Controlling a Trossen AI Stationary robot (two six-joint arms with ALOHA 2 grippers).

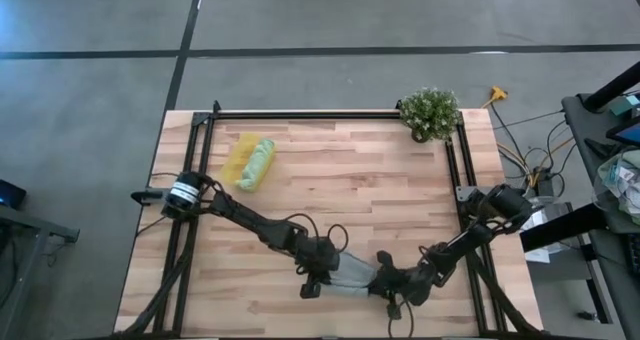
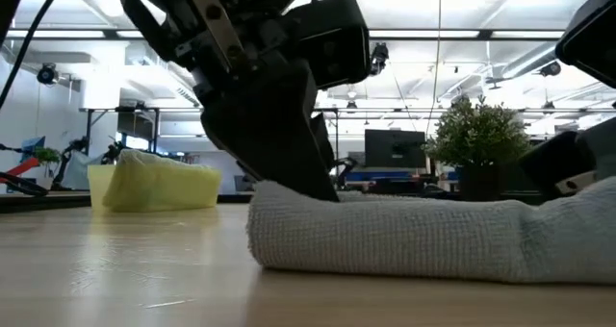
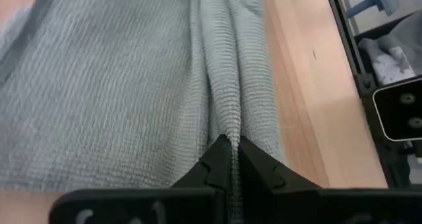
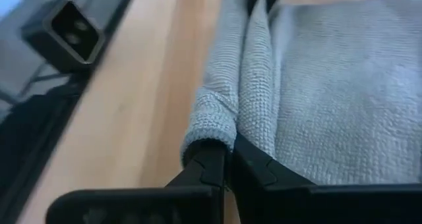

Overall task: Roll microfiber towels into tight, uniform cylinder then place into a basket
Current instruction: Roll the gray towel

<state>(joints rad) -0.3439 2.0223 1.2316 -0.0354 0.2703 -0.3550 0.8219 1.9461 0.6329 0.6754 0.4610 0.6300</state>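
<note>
The grey-blue microfiber towel [image 1: 355, 273] lies bunched into a loose roll on the wooden table near its near edge, stretched between my two grippers. My left gripper [image 1: 322, 272] is shut on its left end and my right gripper [image 1: 392, 280] is shut on its right end. In the low view the roll [image 2: 385, 236] rests on the tabletop along its length. The yellow basket [image 1: 238, 160] stands at the far left, with the rolled light green towel [image 1: 260, 165] lying in it. My left gripper [image 3: 229, 145] pinches a raised fold of the towel [image 3: 227, 122] between its two fingers. It slants down from the table's left, with the fingers pointing along the fold. The towel rests on the table. My right gripper [image 4: 227, 145] pinches a rolled edge at the towel's end [image 4: 212, 122] between its two fingers, slanting down from the table's right. Several layers bulge just ahead of the fingertips. The cloth lies on the table.
A potted plant [image 1: 430, 112] stands at the table's far right corner. Black frame rails [image 1: 452, 160] run along the table's sides and far edge. The near edge lies close behind the towel. Bare wood lies between the towel and the basket.
</note>
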